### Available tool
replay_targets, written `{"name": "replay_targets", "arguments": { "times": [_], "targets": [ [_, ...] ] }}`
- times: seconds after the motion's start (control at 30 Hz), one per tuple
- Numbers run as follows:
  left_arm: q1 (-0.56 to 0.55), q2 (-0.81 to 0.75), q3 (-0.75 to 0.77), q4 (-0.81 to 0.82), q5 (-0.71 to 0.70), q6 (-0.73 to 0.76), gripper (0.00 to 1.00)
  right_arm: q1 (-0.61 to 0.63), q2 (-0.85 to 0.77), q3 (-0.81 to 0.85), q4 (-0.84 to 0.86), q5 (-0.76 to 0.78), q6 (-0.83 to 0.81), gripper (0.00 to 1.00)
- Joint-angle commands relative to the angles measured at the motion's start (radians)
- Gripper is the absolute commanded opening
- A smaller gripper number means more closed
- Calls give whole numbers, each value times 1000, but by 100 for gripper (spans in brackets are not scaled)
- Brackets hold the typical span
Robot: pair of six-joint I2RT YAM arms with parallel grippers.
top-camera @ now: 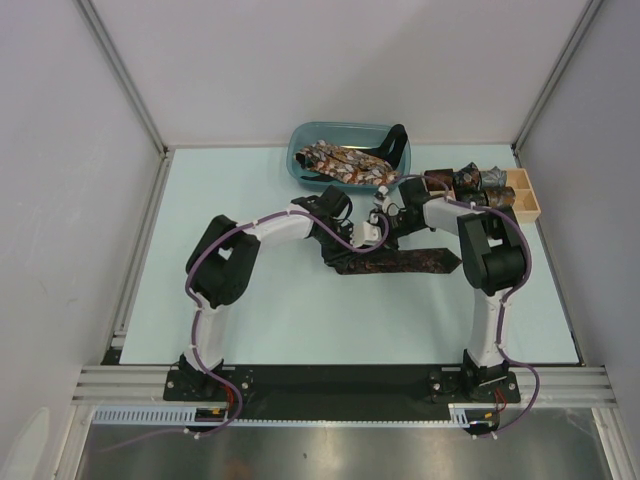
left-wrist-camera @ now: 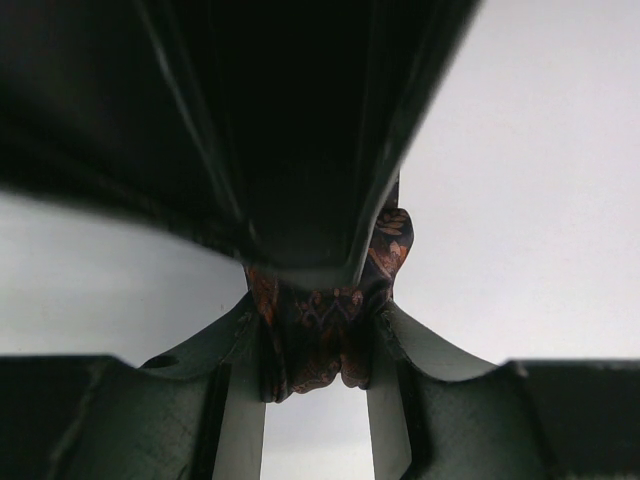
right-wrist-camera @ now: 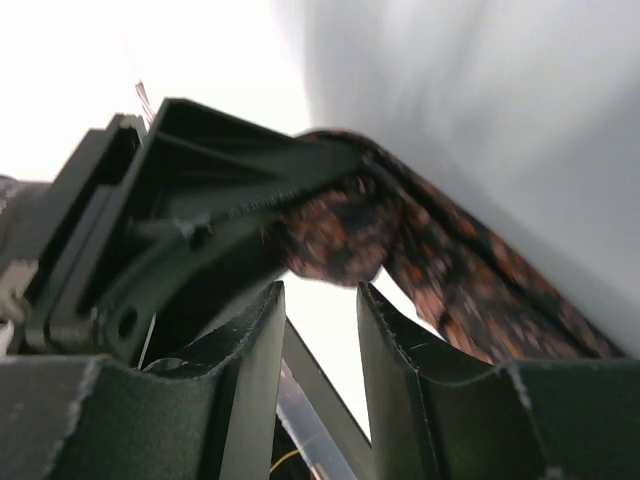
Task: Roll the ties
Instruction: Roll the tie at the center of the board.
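A dark brown tie [top-camera: 405,262] with an orange print lies stretched across the middle of the table. Its rolled end [left-wrist-camera: 322,318] is bunched between the fingers of my left gripper [left-wrist-camera: 318,345], which is shut on it. That gripper [top-camera: 352,233] hangs just above the tie's left part. My right gripper [right-wrist-camera: 320,292] faces it from the right [top-camera: 386,213]; its jaws stand apart with nothing between them. The coil [right-wrist-camera: 330,238] sits just beyond its fingertips, and the tie's loose length [right-wrist-camera: 470,275] runs off to the right.
A blue bin [top-camera: 297,150] at the back holds several loose patterned ties [top-camera: 345,163]. To its right a wooden box [top-camera: 524,196] holds rolled ties [top-camera: 455,182]. Grey walls enclose the table on three sides. Purple cables run along both arms.
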Motion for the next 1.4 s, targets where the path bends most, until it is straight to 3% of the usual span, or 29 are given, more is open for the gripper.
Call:
{"name": "replay_targets", "arguments": {
  "times": [0.0, 0.23, 0.3, 0.33, 0.37, 0.43, 0.47, 0.57, 0.7, 0.9, 0.93, 0.97, 1.37],
  "targets": [
    [15, 20, -57, -132, -39, -21, 20, 31, 21, -29, 154, 6, 89, 40],
    [15, 19, -58, -132, -37, -22, 20, 52, 44, -52, 243, 20, 138, 42],
    [15, 19, -58, -130, -37, -22, 20, 55, 44, -55, 260, 18, 146, 38],
    [15, 19, -58, -130, -37, -24, 20, 57, 46, -58, 263, 21, 149, 34],
    [15, 19, -58, -129, -39, -22, 20, 57, 47, -58, 261, 23, 147, 22],
    [15, 15, -60, -129, -39, -24, 22, 57, 53, -58, 246, 32, 133, 11],
    [17, 14, -60, -127, -39, -24, 22, 57, 61, -54, 212, 41, 105, 0],
    [25, 5, -64, -115, -30, -33, 30, 46, 69, -50, 157, 73, 55, 0],
    [52, -40, -80, -89, 30, -53, 59, 25, 78, -47, 115, 124, 15, 0],
    [126, -155, -138, 9, 173, -79, 80, 3, 98, -32, 56, 168, -31, 0],
    [129, -165, -159, 44, 176, -77, 92, 0, 101, -32, 56, 170, -32, 0],
    [130, -182, -172, 68, 174, -87, 96, -3, 101, -27, 50, 182, -34, 0],
    [65, -138, -104, 125, 135, -108, 100, -38, 132, 28, -76, 265, -123, 0]
  ]
}}
